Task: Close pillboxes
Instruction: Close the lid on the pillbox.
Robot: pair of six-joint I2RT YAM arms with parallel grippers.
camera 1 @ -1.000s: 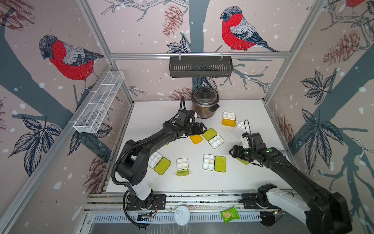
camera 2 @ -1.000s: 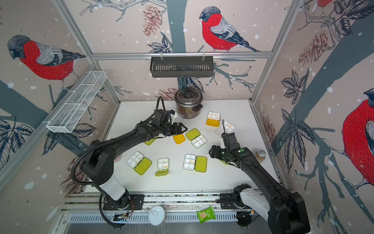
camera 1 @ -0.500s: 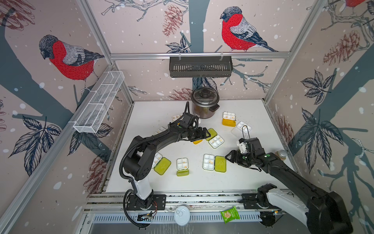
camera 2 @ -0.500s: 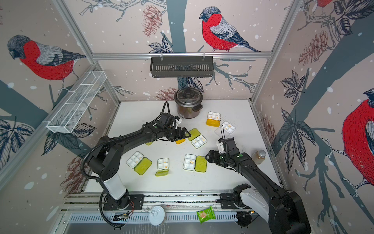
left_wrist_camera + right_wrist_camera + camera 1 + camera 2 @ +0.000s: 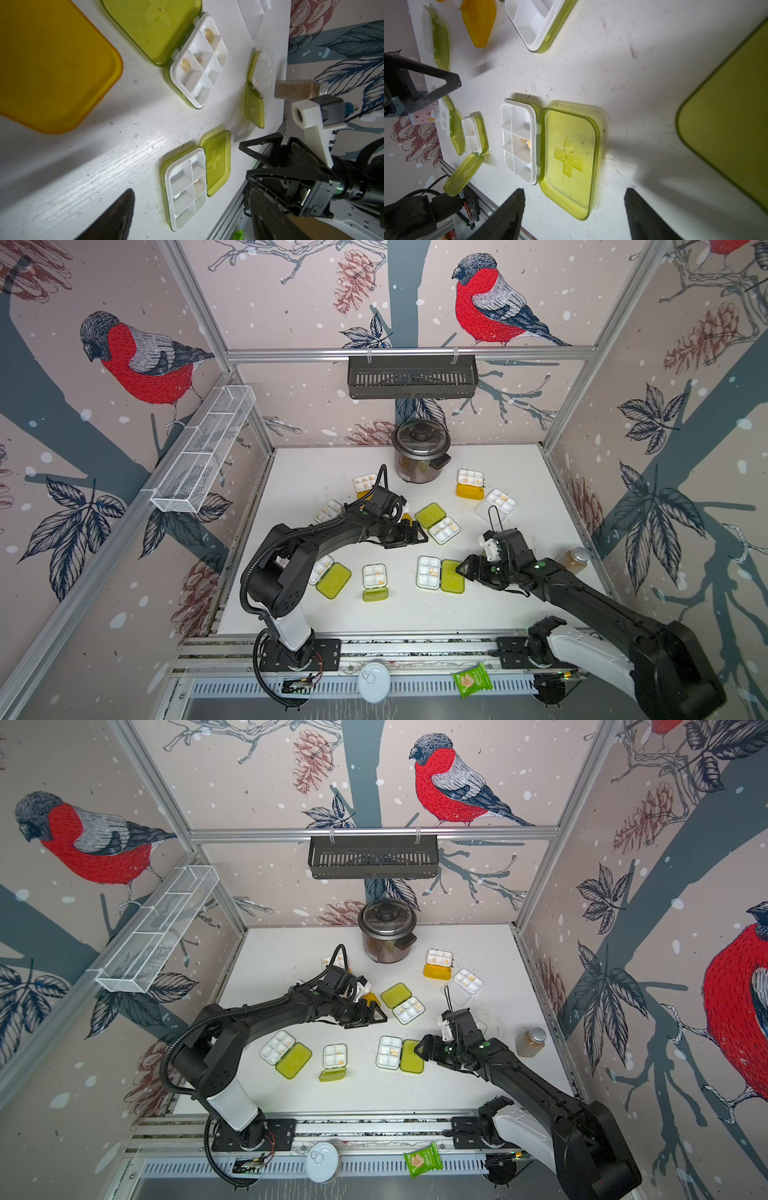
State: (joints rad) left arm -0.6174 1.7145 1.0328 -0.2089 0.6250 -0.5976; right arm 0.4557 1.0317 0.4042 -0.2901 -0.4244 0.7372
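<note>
- At the far left, one pillbox (image 5: 329, 577) lies open on the table (image 5: 316, 472) with its green lid flat. The next pillbox (image 5: 375, 581) has its lid half raised.
- Your left gripper (image 5: 412, 537) hovers with jaws apart and empty, close to an orange pillbox (image 5: 52, 68).
- The front pillbox (image 5: 519, 141) lies open, with its green lid (image 5: 569, 160) flat beside the white tray. It looks like light, stiff plastic, so I think it slides easily on the smooth table. Take the lid at its free edge, far from the hinge, and fold it over. Do not tip the tray, because the pills inside are loose.
- Your right gripper (image 5: 464, 571) has its jaws spread and holds nothing. It is just beside that free edge.
</note>
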